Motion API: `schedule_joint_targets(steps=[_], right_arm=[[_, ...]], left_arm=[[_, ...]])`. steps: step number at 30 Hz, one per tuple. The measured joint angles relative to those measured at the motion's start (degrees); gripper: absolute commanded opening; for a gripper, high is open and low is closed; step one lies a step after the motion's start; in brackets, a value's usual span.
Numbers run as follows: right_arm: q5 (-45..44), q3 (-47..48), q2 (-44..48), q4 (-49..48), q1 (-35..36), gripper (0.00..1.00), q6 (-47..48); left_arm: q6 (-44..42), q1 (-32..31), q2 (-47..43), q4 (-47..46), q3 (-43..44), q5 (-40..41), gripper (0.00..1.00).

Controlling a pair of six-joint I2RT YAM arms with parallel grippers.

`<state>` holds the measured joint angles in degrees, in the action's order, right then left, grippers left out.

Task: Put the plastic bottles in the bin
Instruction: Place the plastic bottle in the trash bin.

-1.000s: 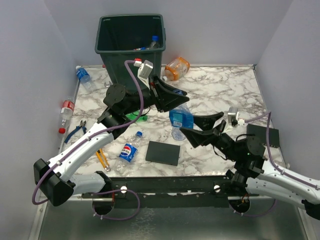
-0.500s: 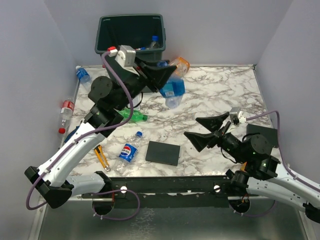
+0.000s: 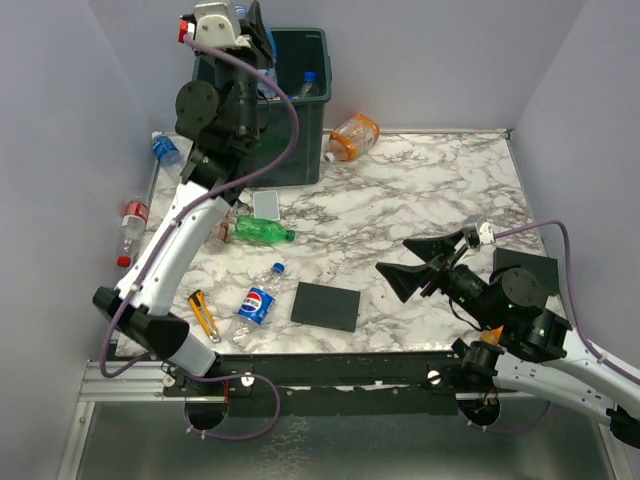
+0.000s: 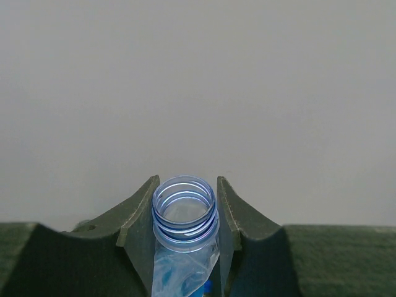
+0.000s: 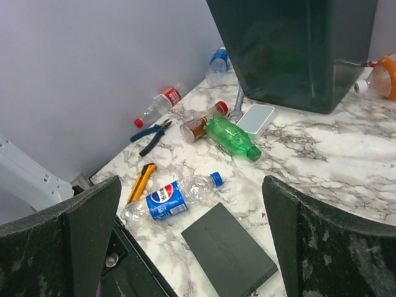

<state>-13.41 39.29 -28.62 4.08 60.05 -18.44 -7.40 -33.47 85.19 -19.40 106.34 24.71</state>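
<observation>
Bottle of clear, crumpled plastic (image 4: 184, 216), capless and with a blue-tinted threaded neck, is clamped by that neck in the left pincer (image 4: 185, 184), which is narrowed tight on it. The overhead view puts this pincer high above the counter's far edge, over the left rim of the tall dark green plastic bin (image 3: 300, 130). Whether the bottle hangs fully over the opening I cannot tell.

The step in hand looks like the drop. Next the pincer needs to be squarely over the opening, then part its fingers so the bottle falls in beside the blue-capped bottle (image 3: 308, 85) already inside.

More wait on the marble counter (image 3: 430, 180): a green bottle (image 3: 262, 232) and a Pepsi-labelled bottle (image 3: 256, 302) toward the near-left corner, and an orange-labelled bottle (image 3: 352, 136) beside the bin. The right pincer (image 3: 393, 257) stands wide and empty toward the near-right corner.

A second ago the left pincer held the bottle low over the counter's middle, close to the mostly open right pincer. Since then it has risen to the bin, and the right one has spread and drawn back.
</observation>
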Motion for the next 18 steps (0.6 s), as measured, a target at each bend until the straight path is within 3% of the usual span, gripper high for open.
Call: schedule_joint_targets(steps=[7,18], right_arm=[[-0.92,-3.15,1.90,0.66,0.00,1.00,-2.05],[-4.61,-7.23,3.63,2.21,0.00,1.00,-4.74]], left_arm=[[-3.17,10.69,10.60,-9.75,0.26,4.42,0.00],[-5.55,17.66,20.24,-22.77,-0.44,4.55,0.00]])
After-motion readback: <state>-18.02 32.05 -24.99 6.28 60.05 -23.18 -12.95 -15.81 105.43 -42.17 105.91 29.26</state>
